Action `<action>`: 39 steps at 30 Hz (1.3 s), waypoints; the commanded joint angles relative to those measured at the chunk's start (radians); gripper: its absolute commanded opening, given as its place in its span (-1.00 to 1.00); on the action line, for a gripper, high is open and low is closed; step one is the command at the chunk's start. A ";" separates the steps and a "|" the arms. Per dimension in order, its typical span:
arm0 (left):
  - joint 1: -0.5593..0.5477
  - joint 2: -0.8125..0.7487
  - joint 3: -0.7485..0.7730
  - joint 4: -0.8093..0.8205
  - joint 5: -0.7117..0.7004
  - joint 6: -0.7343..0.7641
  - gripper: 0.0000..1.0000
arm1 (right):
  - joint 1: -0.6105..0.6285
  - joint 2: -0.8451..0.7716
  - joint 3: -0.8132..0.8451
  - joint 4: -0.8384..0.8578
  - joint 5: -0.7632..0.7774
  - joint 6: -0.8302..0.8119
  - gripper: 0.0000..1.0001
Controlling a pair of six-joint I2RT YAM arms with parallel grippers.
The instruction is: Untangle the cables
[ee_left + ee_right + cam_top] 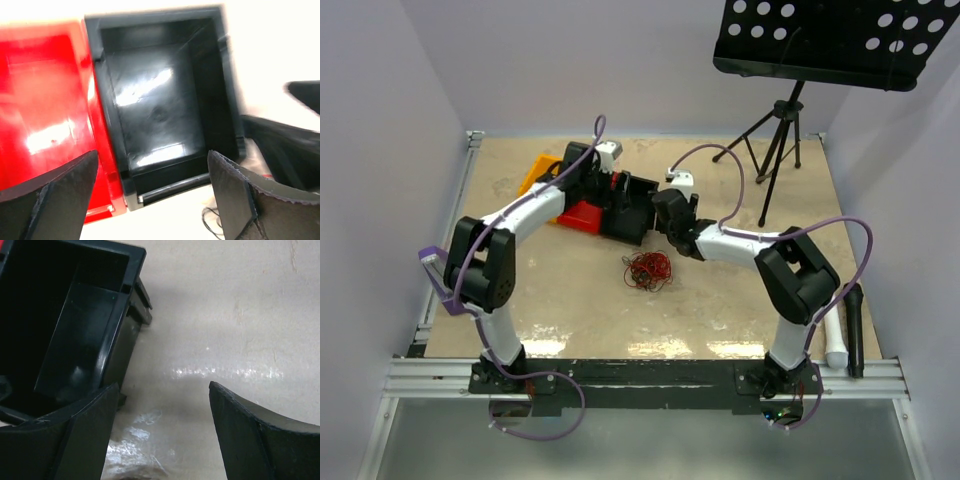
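Black L gripper (pixel 152 165) splayed above bin (pixel 207 90).

I can read no writing, label, brand, number or sign in any of my views, neither from above nor from my two wrists.
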 commanded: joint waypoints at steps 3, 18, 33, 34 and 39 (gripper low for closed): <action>0.103 -0.133 0.157 -0.164 0.073 0.157 1.00 | 0.000 0.012 0.092 0.063 -0.049 0.024 0.54; 0.275 0.037 0.105 -0.023 -0.163 0.277 1.00 | 0.000 -0.045 0.112 0.031 -0.042 0.019 0.59; 0.274 0.082 -0.008 0.043 -0.085 0.245 0.36 | 0.000 0.098 0.204 0.032 -0.106 0.054 0.58; 0.274 0.064 -0.029 0.044 -0.062 0.231 0.35 | 0.000 0.107 0.213 0.023 -0.103 0.057 0.57; 0.251 -0.027 -0.131 0.050 0.012 0.175 0.34 | 0.000 0.147 0.230 -0.032 -0.062 0.059 0.25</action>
